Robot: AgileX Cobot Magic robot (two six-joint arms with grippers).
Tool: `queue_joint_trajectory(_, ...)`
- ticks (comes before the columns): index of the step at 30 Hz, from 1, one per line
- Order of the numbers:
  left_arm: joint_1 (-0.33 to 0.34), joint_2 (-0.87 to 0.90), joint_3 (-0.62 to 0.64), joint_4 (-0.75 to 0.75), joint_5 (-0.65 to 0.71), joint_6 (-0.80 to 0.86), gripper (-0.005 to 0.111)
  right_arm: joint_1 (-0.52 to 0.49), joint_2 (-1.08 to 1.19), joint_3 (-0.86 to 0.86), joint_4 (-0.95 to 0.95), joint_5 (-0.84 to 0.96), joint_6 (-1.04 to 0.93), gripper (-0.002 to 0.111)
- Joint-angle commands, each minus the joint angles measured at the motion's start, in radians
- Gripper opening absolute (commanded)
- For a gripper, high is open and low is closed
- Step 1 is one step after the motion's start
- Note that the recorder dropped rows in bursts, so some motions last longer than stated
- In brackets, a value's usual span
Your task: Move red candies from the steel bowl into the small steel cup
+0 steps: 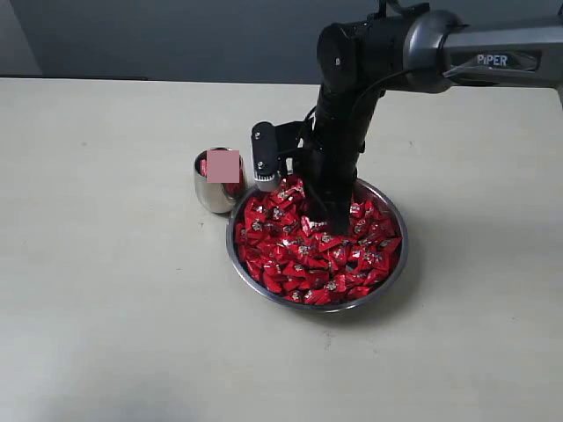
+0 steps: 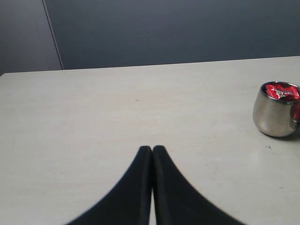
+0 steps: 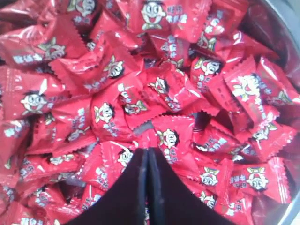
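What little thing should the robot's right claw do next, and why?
Probably open the right gripper a little. Its jaws are pressed shut right at the red candies in the steel bowl, with no candy seen between them, so it likely cannot grab one for the small steel cup yet.

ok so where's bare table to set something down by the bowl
Free, in the exterior view: table left of the small steel cup, and the strip below the steel bowl. Crowded: cup close beside bowl, red candies filling it, right gripper down among them.
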Motion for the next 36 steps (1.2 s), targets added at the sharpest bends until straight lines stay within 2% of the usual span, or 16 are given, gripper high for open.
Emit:
queue_joint_trajectory(1,-0.008,-0.004,0.004,0.001,-0.002,-0.003,0.000,-0.003,-0.003,-0.007,-0.051,-0.018,-0.038,-0.001)
queue_joint_trajectory(9,-0.008,-0.004,0.004,0.001,-0.002,-0.003,0.000,-0.003,0.035,-0.009,-0.051,-0.103,-0.055,-0.001)
queue_joint_trajectory(18,-0.008,-0.004,0.004,0.001,-0.002,-0.003,0.000,-0.003,0.100,-0.010,-0.059,-0.092,-0.055,-0.001)
queue_joint_trajectory(26,-0.008,-0.004,0.004,0.001,-0.002,-0.003,0.000,-0.003,0.100,-0.091,-0.051,-0.047,-0.048,-0.001)
queue_joint_trajectory(33,-0.008,-0.004,0.004,0.001,-0.002,-0.003,0.000,-0.003,0.099,-0.098,-0.122,0.012,0.146,-0.001)
queue_joint_trajectory(36,-0.008,-0.004,0.004,0.001,-0.002,-0.003,0.000,-0.003,0.099,-0.098,-0.122,0.055,0.149,-0.001)
